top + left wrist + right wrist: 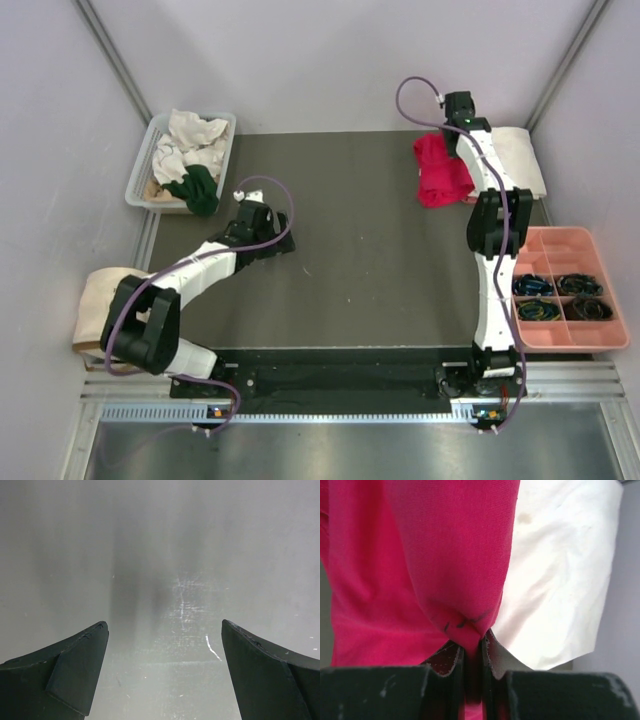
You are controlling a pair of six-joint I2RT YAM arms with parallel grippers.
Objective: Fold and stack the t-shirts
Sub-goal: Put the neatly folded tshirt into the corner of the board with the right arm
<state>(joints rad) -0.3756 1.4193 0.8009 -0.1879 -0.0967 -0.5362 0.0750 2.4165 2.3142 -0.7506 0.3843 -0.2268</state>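
Right claw (472, 647) is pinched together on a fold of the red shirt (420, 555). The cloth is gathered to a puckered point between the two fingers (451, 661), and only its thickness keeps them apart. From above, the red shirt (441, 170) lies bunched at the far right of the table (350, 250). Its right edge runs under the arm's wrist, so the grip itself is hidden in that view. Just right of it a cream shirt (522, 155) lies flat against the wall. In the wrist view the cream cloth sits behind the red — whether the two touch or overlap cannot be told.

Left claw (164, 626) stands wide apart with nothing between its fingers, over bare grey tabletop, well away from the red shirt.

At the far left a clear bin (138, 185) holds a jumble of white shirts (195, 135). A green shirt (198, 190) spills over the bin's near rim, and a tan scrap (155, 188) shows beneath. How many pieces lie there cannot be counted.

A beige bag (95, 305) sits at the left edge, partly covered by the left arm's elbow. At the right, a pink tray (570, 245) has compartments holding dark items (560, 298) too small to make out.
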